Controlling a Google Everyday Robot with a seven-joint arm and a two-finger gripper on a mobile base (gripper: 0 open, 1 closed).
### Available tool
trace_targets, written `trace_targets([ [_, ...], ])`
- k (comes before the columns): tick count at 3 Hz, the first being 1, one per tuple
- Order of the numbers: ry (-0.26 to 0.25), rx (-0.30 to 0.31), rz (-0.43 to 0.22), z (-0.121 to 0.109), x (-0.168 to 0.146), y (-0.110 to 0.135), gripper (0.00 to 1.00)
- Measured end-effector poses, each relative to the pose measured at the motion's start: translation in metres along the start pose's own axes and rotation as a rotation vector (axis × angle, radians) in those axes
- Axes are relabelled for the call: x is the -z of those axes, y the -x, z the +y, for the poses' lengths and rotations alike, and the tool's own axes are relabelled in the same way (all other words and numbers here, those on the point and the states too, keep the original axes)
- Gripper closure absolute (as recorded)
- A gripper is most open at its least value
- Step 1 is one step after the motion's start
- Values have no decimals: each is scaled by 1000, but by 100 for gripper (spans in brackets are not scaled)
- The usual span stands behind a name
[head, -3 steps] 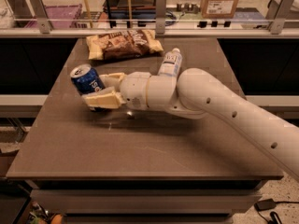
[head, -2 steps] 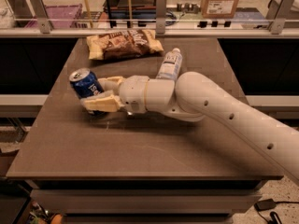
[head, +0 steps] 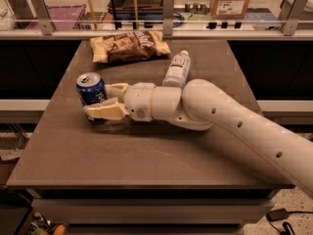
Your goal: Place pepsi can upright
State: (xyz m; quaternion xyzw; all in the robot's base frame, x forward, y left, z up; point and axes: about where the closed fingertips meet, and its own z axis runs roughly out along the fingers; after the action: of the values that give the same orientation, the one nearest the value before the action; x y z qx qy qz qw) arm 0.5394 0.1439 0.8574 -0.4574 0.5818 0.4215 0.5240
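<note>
The pepsi can, blue with a silver top, stands almost upright at the left side of the brown table. My gripper reaches in from the right and is opening around the can. One cream finger crosses in front of the can's lower part and leaves its base showing; the other finger sits behind it on the right. I cannot tell whether the can's base touches the table.
A clear plastic water bottle lies just behind my wrist. A chip bag lies at the table's far edge. A railing and shelves stand beyond the table. My white arm spans the right half of the table.
The can has turned from tilted to nearly upright in my grip. The gripper has shifted slightly left and down with it.
</note>
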Motion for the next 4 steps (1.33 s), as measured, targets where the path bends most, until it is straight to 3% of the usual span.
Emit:
trace_targets([
  [3,11,3,0,4,-5,1,13],
  [4,14,4,0,6,-6,2,0],
])
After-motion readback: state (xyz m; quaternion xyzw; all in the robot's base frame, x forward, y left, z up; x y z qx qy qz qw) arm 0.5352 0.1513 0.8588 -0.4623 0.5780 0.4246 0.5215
